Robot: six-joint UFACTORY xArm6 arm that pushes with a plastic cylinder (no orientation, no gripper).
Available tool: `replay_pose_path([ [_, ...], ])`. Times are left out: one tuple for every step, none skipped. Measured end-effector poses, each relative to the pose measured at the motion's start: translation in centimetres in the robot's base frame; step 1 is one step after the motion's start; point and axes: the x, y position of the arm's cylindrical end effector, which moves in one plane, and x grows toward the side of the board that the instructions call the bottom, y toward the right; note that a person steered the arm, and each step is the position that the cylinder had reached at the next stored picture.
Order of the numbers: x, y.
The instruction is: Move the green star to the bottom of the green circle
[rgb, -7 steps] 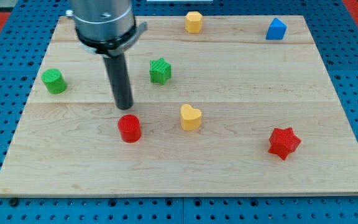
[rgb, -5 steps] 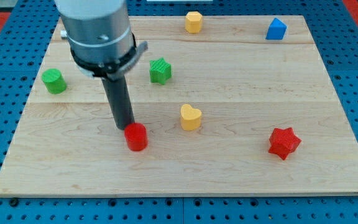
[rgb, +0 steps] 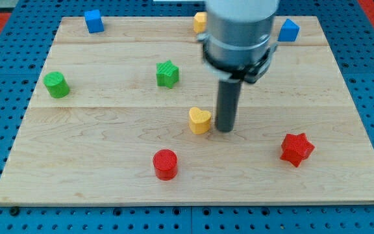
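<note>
The green star (rgb: 167, 73) sits on the wooden board (rgb: 109, 175), upper middle-left. The green circle (rgb: 56, 84) is a round block near the board's left edge, level with and left of the star. My tip (rgb: 224, 129) is at the board's middle, just right of the yellow heart (rgb: 200, 121), close to it or touching it. The tip is well to the right of and below the green star.
A red cylinder (rgb: 165, 164) lies below the heart. A red star (rgb: 297, 149) is at the right. A blue block (rgb: 94, 21) is at top left, another blue block (rgb: 288, 30) at top right. A yellow block (rgb: 200, 21) is partly hidden behind the arm.
My tip pushed the red cylinder down and right, then swung right to the yellow heart's right side. The blue block at top left is now uncovered. The green star has not moved.
</note>
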Motion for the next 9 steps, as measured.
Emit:
replay_pose_path([
  [-7.1, -4.5],
  [-12.8, -5.9],
  [-9.2, -12.1],
  [-3.8, -17.5],
  [-4.9, -18.4],
  [-3.7, -21.9],
  [1.2, -24.8],
  [4.0, -25.6],
  [2.7, -26.8],
])
